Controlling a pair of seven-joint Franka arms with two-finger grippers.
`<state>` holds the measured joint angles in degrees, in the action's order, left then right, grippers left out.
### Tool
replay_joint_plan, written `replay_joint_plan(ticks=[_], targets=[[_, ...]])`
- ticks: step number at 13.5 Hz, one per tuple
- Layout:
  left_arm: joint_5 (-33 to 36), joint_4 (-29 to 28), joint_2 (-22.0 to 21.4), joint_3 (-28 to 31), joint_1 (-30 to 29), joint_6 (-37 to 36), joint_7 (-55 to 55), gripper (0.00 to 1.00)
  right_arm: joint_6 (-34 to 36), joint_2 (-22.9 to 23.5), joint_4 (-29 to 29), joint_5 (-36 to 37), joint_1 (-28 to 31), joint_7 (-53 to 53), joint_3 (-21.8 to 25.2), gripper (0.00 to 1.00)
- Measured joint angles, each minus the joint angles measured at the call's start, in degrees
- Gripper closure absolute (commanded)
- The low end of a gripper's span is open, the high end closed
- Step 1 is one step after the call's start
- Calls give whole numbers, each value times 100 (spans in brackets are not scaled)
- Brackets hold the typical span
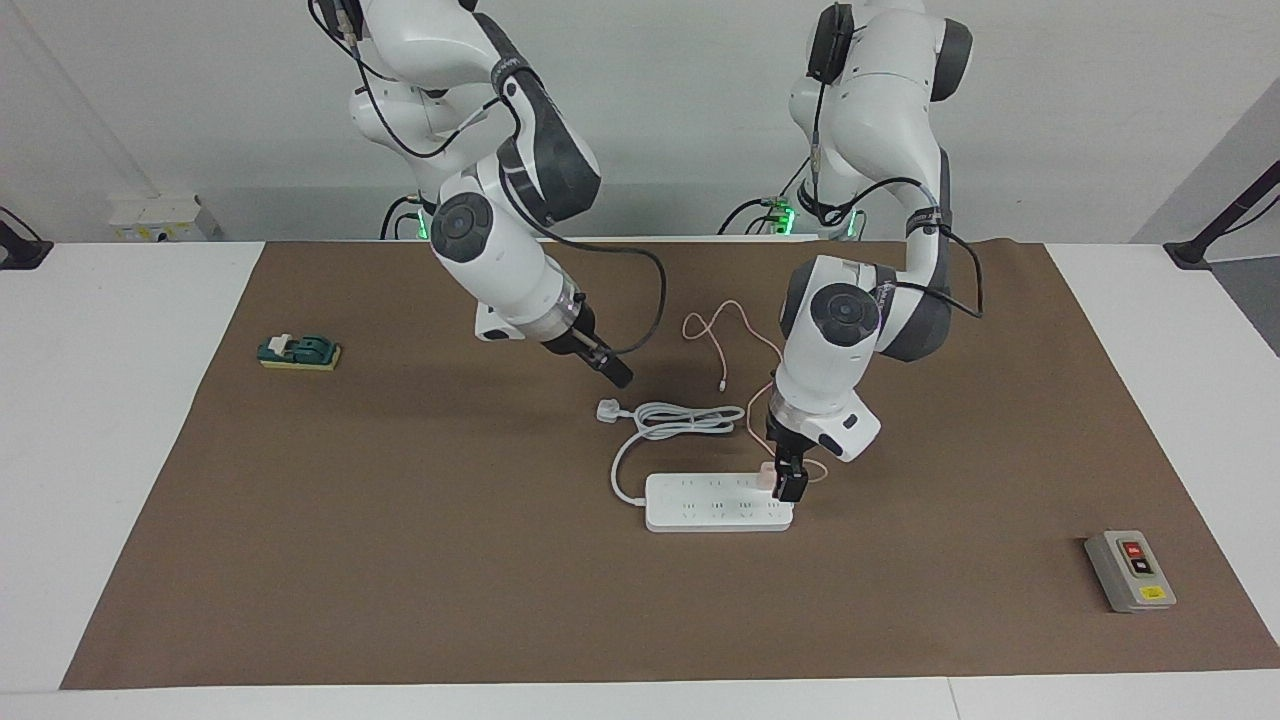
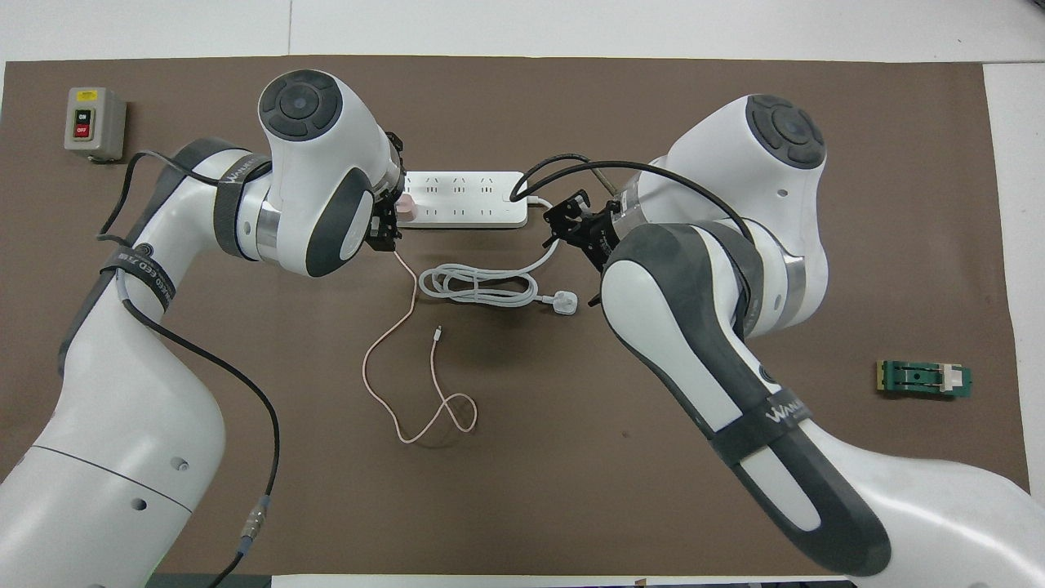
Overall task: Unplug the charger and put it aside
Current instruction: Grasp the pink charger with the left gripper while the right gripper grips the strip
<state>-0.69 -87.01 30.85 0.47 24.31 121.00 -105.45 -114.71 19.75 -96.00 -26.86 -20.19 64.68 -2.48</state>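
Note:
The pale pink charger (image 1: 766,474) is plugged into the white power strip (image 1: 700,508) at the end toward the left arm. Its thin pink cable (image 1: 742,335) trails over the mat toward the robots. My left gripper (image 1: 787,482) is down at the charger and partly covers it. In the overhead view the charger (image 2: 406,209) shows just beside the left gripper (image 2: 387,222). My right gripper (image 1: 612,373) hangs open and empty above the mat near the strip's white plug (image 1: 608,410). In the overhead view the right gripper (image 2: 569,222) lies over the strip's cord end.
The strip's thick white cord (image 1: 682,420) lies coiled on the brown mat (image 1: 400,560), nearer the robots than the strip. A grey switch box (image 1: 1130,572) sits toward the left arm's end. A green block (image 1: 298,352) sits toward the right arm's end.

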Motion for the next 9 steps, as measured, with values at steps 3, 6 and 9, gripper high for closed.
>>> replay_joint_plan(ticks=[3,6,9], targets=[[53,-101,-4,19,0,159,-13,17,-543,643,257,-625,-57,378,1,0],[103,-155,-6,21,8,188,-19,31,-844,1179,644,-1138,-66,742,2,0],[116,-175,-15,21,21,211,-22,51,-932,1792,1312,-1234,-71,1353,2,0]])
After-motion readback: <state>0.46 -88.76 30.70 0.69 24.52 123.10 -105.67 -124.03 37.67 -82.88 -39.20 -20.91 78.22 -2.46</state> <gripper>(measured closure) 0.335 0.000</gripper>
